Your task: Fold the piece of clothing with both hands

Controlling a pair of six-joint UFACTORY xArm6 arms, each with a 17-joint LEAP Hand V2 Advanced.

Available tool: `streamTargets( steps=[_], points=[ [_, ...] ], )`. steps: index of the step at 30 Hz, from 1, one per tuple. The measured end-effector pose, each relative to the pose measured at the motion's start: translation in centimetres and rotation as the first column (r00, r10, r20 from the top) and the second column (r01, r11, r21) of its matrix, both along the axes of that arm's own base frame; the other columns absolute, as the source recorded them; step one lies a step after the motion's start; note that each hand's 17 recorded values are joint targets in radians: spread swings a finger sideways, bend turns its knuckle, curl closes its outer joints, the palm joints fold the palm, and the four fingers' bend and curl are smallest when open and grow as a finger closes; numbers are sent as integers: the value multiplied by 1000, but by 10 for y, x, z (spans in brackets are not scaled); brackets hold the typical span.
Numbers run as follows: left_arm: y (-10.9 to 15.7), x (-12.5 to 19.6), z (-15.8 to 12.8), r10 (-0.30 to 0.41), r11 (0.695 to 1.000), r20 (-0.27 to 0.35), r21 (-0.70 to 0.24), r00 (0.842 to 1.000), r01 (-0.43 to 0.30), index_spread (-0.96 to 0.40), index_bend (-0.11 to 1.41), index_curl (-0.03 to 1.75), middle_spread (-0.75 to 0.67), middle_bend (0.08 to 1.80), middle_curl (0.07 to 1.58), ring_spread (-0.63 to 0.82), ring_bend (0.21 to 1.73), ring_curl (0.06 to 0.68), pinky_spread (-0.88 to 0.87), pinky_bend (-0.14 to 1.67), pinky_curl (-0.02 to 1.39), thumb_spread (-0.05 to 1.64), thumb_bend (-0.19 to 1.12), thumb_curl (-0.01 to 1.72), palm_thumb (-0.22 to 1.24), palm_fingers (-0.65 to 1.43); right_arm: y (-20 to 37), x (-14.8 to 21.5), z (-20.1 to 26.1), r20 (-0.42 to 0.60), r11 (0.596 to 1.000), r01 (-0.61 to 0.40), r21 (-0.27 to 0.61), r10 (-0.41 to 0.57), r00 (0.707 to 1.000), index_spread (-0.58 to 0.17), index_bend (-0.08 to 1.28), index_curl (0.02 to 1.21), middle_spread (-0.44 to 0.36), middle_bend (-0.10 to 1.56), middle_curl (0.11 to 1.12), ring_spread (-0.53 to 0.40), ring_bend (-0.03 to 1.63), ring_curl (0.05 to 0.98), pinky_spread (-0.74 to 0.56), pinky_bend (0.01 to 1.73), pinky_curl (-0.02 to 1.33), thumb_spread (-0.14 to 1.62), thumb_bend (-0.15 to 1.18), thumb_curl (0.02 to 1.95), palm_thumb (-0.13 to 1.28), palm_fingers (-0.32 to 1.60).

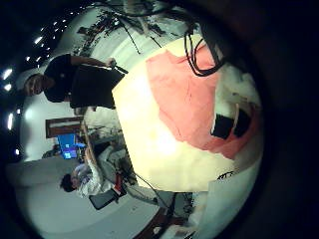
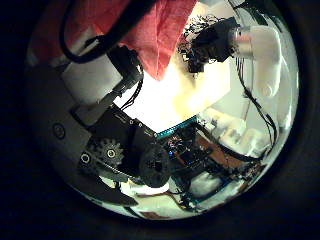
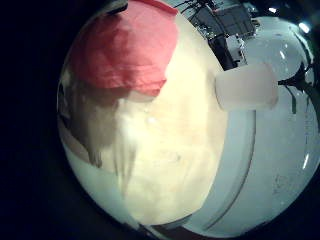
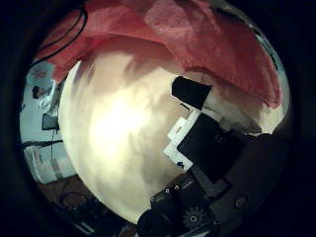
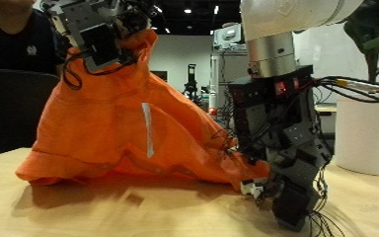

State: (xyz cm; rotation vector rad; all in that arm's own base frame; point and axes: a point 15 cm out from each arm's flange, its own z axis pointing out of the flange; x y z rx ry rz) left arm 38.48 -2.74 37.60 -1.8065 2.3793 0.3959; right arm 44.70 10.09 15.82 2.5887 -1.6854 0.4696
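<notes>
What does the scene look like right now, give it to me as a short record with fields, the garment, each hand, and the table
garment: orange piece of clothing, one part lifted high, the rest heaped on the table
left hand: left hand raised above the table, at the garment's lifted top; its grip is not clear
right hand: right hand low beside the heap, fingers pointing down at the table, holding nothing
table: light wooden table, bare in front of the heap
fold: not yet made

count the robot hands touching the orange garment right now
1 for sure. The left hand holds the orange garment lifted by its top. The right hand hangs beside the garment's lower edge on the table; contact there is unclear.
</notes>
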Motion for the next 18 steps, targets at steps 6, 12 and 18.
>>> streamTargets(
  steps=[6,12,18],
  points=[
    [1,-1,-1,-3,1000,-3,2,1000,3,-517,161,1467,-708,663,1363,-437,1413,550,-560,1411,556,987,-14,715,893,995,4,11,10,21,1000,0,7,0,1000,-404,636,649,-215,789,760,-321,968,597,-551,868,520,931,-12,355,813,1270],
    [1,-3,1,0,1000,-6,3,1000,0,-511,161,1468,-706,663,1363,-438,1412,551,-560,1411,556,987,-14,715,893,995,5,14,14,35,1000,-1,13,1,999,-392,880,818,-235,1020,891,-311,1157,711,-455,1084,681,888,13,409,960,1146],
    [3,-5,9,4,1000,3,0,1000,-4,-505,161,1469,-705,663,1363,-438,1412,551,-560,1411,556,986,-14,714,893,995,4,16,38,78,1000,-4,25,2,997,-350,1003,909,-221,1166,951,-303,1241,788,-380,1169,797,888,137,536,1211,1095]
  ],
)
